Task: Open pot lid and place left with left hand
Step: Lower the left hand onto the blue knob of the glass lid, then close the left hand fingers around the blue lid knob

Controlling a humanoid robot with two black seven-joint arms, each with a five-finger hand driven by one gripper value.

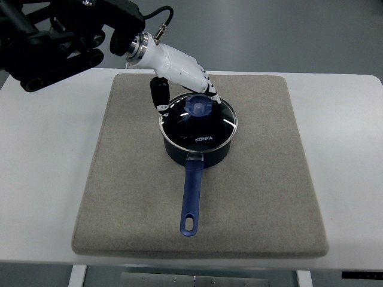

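Where the blue saucepan handle [191, 194] points toward the near edge of the grey felt mat [119, 197], the long axis of the saucepan [197, 149] runs near-to-far, leaving the glass lid [206, 128] seated on the rim at mat centre. The blue lid knob [198, 106] lies just right of and nearer than the left hand [179, 72], which reaches in from the far-left corner. Its fingers [209, 87] are loosely spread beside the knob, holding nothing; contact cannot be told, and bare mat lies to the left.
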